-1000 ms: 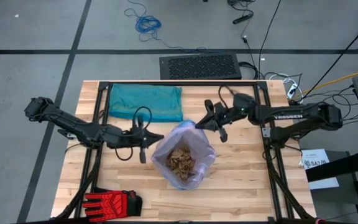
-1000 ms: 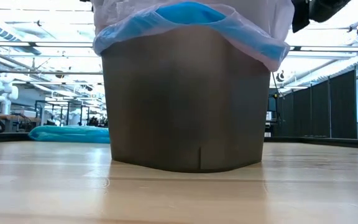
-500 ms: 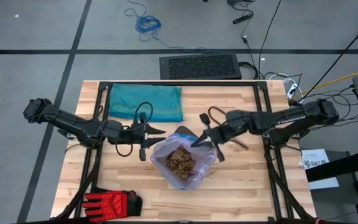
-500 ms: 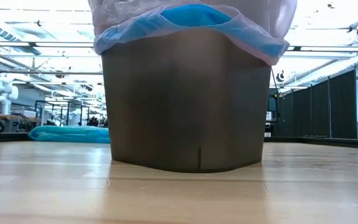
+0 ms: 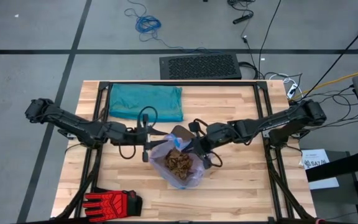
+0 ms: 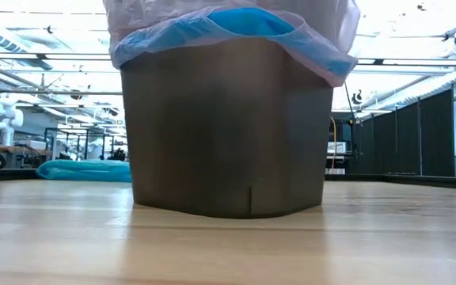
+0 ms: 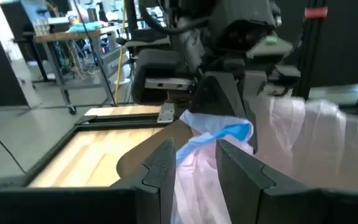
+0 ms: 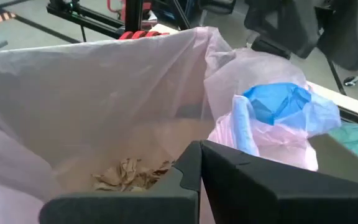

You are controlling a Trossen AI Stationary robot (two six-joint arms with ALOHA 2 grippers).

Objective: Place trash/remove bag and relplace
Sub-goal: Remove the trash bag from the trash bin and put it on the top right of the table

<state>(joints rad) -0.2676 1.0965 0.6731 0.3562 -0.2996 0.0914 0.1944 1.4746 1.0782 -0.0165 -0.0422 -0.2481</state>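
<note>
The pale pink bag (image 5: pixel 180 163) lines a brown bin (image 6: pixel 224 134), and its blue rim (image 6: pixel 228 28) is folded over the bin's edge. The tan paper trash (image 5: pixel 179 163) lies at the bottom of the bag (image 8: pixel 129 174). My left gripper (image 5: pixel 157 138) is open at the bag's left rim, a finger on each side of the bunched film (image 7: pixel 194 165). My right gripper (image 5: pixel 196 150) is shut and reaches over the bag's right rim into its mouth (image 8: pixel 199 158). The teal replacement bag (image 5: pixel 145 101) lies flat at the far left. My left gripper comes level from the table's left, its fingers (image 7: pixel 160 168) astride the pink film and blue rim (image 7: pixel 219 134); whether they touch it I cannot tell. My right gripper slants down from the table's right beside the bunched blue rim (image 8: pixel 278 106); the gripper itself hides any contact.
A red-and-black glove (image 5: pixel 112 202) lies at the near left corner. A black frame (image 5: pixel 179 84) runs along the table's far side and down both sides. Bare wood lies near and right of the bin (image 5: pixel 247 186).
My right gripper, still shut, has swung from the far right of the bin toward the table's left and near edge, rolling and tipping down into the bag's mouth. My left gripper has opened. The bin has slid slightly, and the bag's right rim is drawn in.
</note>
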